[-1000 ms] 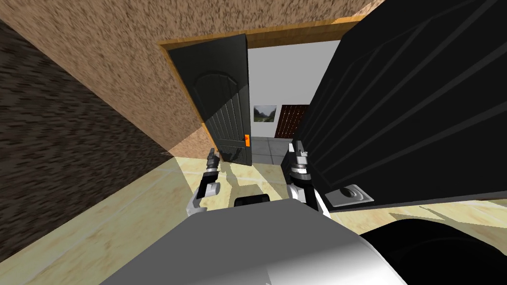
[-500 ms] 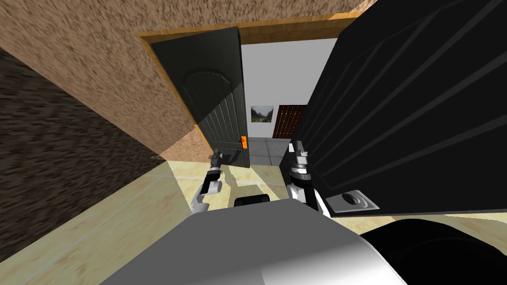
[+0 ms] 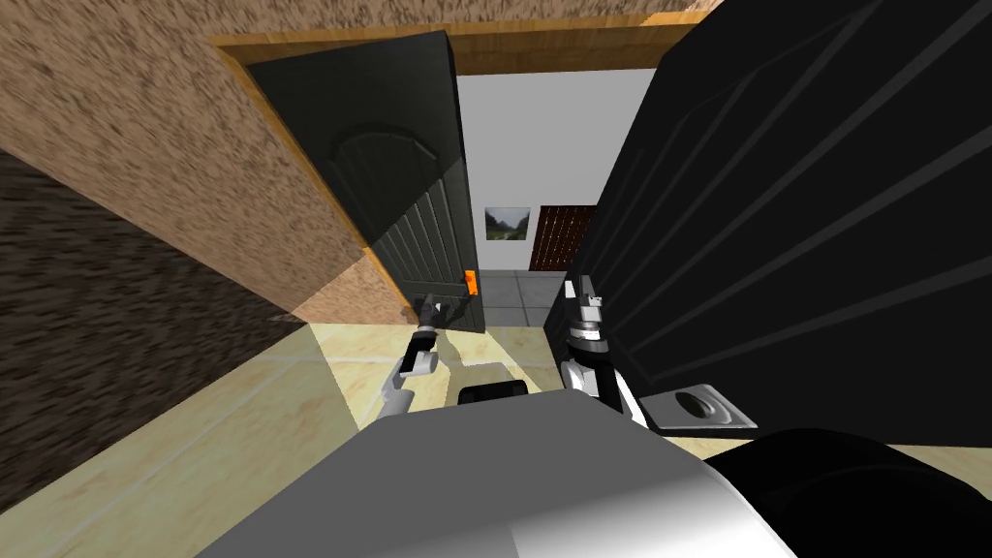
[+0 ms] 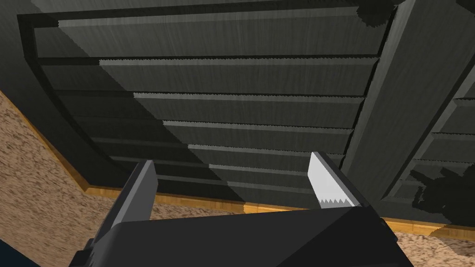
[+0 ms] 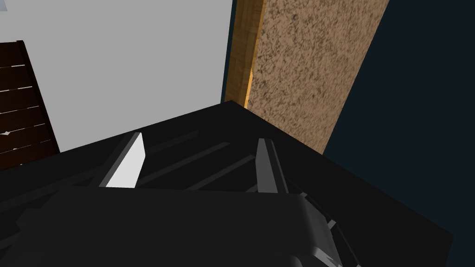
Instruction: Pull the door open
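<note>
Left pincer released, blades spread, facing the slatted door close ahead. Right pincer also released, beside the black leaf.

Right door leaf runs off-frame.

We see a charcoal-grey ribbed panel door bearing a small orange patch, a golden wooden frame, speckled tan-brown walls and pale yellow marbled floor tiles.
</note>
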Controlling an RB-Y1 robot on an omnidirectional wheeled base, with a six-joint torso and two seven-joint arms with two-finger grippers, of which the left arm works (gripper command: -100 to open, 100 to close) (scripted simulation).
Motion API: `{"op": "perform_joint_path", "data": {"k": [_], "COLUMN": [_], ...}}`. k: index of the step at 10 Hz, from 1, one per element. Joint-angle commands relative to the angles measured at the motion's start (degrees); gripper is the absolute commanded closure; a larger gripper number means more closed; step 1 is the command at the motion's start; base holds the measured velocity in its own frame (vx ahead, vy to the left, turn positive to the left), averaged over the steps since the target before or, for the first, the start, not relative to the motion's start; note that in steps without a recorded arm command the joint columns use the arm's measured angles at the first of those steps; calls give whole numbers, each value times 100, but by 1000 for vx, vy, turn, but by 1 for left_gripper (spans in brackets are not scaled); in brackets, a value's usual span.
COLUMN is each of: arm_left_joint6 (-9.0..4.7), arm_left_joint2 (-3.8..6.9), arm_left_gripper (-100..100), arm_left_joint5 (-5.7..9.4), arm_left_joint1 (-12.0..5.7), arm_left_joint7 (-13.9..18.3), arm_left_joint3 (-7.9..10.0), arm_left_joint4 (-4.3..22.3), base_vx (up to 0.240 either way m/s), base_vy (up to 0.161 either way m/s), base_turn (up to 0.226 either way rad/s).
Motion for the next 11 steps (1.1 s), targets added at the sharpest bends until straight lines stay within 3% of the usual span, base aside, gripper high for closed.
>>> {"op": "perform_joint_path", "data": {"k": [1, 11], "arm_left_joint6": [65, 352], "arm_left_joint2": [40, 175], "arm_left_gripper": [-100, -100], "arm_left_joint5": [35, 200], "arm_left_joint1": [-116, -771], "arm_left_joint7": [47, 240], "arm_left_joint3": [-20, -166], "arm_left_joint4": [207, 1441], "base_vx": [117, 112], "base_vy": [-36, -27], "base_turn": [-63, -66]}}
